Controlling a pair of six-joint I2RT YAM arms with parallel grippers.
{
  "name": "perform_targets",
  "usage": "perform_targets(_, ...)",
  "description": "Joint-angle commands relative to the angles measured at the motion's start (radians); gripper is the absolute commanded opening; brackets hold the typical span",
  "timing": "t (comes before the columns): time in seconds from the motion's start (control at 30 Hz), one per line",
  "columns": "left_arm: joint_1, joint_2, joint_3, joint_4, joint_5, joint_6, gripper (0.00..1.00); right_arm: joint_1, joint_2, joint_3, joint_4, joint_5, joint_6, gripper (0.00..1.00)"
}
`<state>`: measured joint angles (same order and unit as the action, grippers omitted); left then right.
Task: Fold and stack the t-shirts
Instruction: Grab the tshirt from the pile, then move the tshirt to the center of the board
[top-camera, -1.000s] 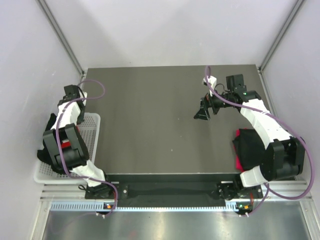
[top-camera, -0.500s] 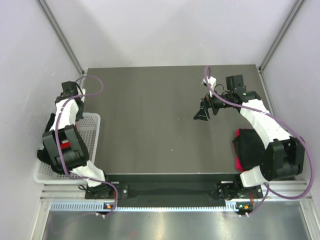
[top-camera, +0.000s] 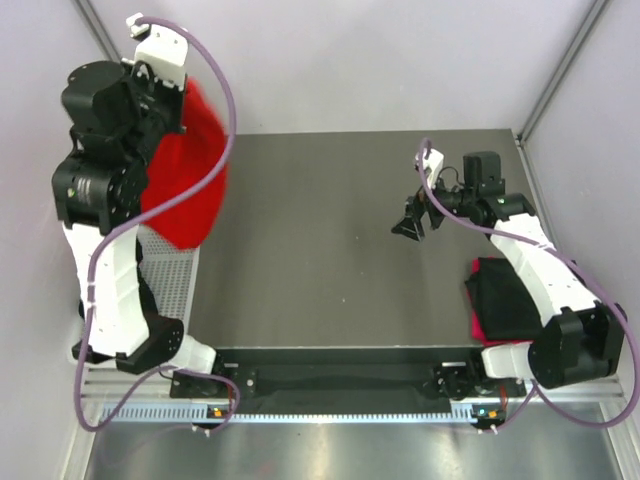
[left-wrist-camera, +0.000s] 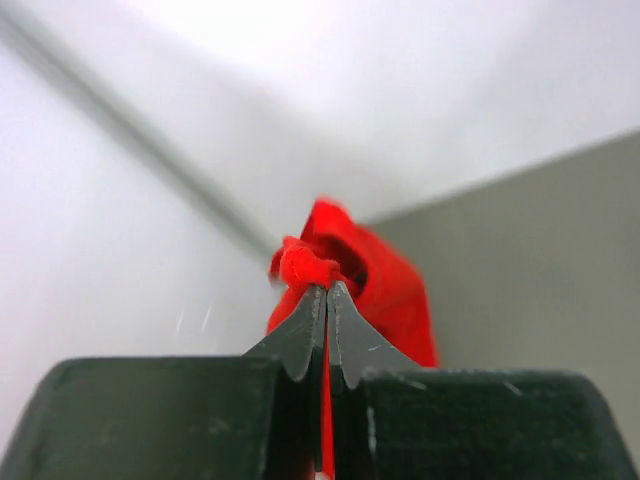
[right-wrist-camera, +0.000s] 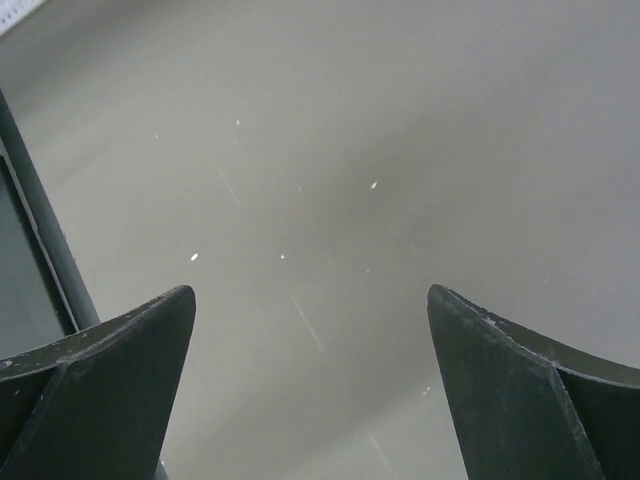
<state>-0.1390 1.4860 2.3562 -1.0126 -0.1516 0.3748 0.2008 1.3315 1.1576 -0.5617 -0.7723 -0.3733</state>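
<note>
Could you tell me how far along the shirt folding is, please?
Done, it seems: a black t-shirt lies folded on a pinkish-red one at the right near corner of the table. In hand: the red t-shirt hangs bunched from the shut left gripper, high over the white basket. The right gripper hovers open over the table. Left: spread, fold and stack the red one; whether the basket holds more is hidden.

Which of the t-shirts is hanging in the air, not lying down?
The bright red t-shirt, pinched in the shut left gripper; the black t-shirt lies flat on the table.
</note>
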Motion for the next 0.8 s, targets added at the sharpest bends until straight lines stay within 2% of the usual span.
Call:
perform_targets(0.0,-0.125,0.049,0.167,-0.081,-0.039,-0.026,0.0,0.002,-0.049,-0.003,0.066,-0.024,0.007,1.0)
perform_targets(0.07,-0.186,0.048,0.164,-0.073,-0.019,-0.025,0.0,-0.009,-0.061,-0.001,0.059,-0.067,-0.007,1.0)
perform_targets(0.17,-0.241,0.062,0.135,-0.124,0.215,-0.004,0.0,-0.026,-0.052,0.046,0.005,-0.084,-0.056,1.0)
perform_targets(0.33,-0.31,0.109,0.068,-0.167,0.348,-0.022,0.0,-0.032,-0.061,0.111,-0.101,-0.104,-0.125,1.0)
perform_targets(0.43,-0.313,0.143,0.016,-0.156,0.362,-0.05,0.0,-0.032,-0.095,0.12,-0.128,-0.099,-0.171,1.0)
perform_targets(0.5,-0.315,0.135,-0.114,-0.089,0.368,-0.03,0.0,-0.031,-0.11,0.123,-0.15,-0.102,-0.222,1.0)
perform_targets(0.53,-0.317,0.107,-0.241,-0.051,0.38,-0.024,0.0,-0.028,-0.127,0.125,-0.174,-0.113,-0.245,1.0)
perform_targets(0.57,-0.317,0.093,-0.302,0.036,0.382,-0.028,0.0,-0.026,-0.133,0.123,-0.187,-0.116,-0.266,1.0)
perform_targets(0.67,-0.32,0.086,-0.45,0.123,0.423,-0.051,0.0,0.014,-0.158,0.094,-0.225,-0.102,-0.349,0.96)
perform_targets(0.77,-0.321,0.154,-0.497,0.207,0.426,-0.071,0.0,0.159,-0.178,0.015,-0.205,0.022,-0.418,0.95)
